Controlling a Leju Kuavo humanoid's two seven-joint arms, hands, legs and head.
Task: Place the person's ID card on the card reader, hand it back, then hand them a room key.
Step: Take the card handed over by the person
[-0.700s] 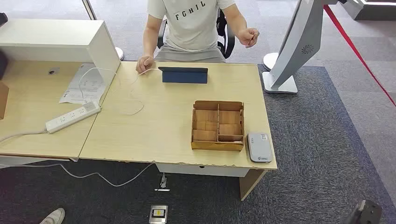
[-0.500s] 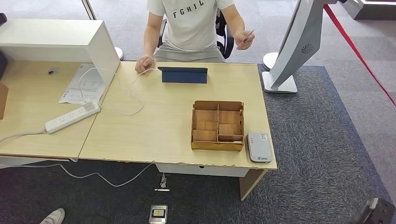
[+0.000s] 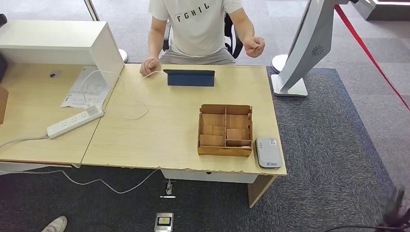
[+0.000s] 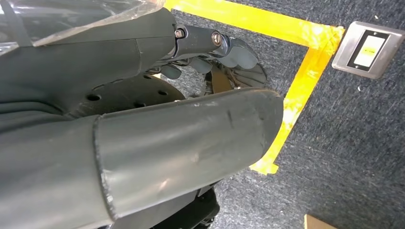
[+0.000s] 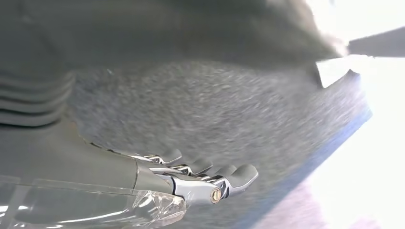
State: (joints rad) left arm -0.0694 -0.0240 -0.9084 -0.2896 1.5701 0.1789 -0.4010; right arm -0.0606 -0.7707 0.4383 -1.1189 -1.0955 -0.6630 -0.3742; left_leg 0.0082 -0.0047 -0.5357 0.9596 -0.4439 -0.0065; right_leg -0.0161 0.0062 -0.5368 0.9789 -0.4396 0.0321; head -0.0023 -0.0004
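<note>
A person in a white T-shirt sits behind the desk with one hand (image 3: 255,46) raised beside the chest; I cannot make out a card in it. The grey card reader (image 3: 268,152) lies at the desk's near right corner. Just left of it stands a wooden compartment box (image 3: 225,130) holding flat wooden key cards. My right hand (image 3: 396,212) is a dark blur low at the right, far from the desk; in the right wrist view its fingers (image 5: 205,174) hold nothing above carpet. My left hand (image 4: 215,50) hangs over the floor, fingers loosely bent, holding nothing.
A dark blue folded tablet case (image 3: 190,77) stands at the desk's far edge, with a white cable (image 3: 138,104) beside it. A power strip (image 3: 75,121) and papers (image 3: 89,87) lie at the left. A white kiosk stand (image 3: 302,53) rises right of the desk. The person's other hand (image 3: 149,65) rests on the desk.
The person's raised hand showed a thin card half a second ago and has since lowered a little. My right hand has shifted rightward at the picture's lower corner and is blurred.
</note>
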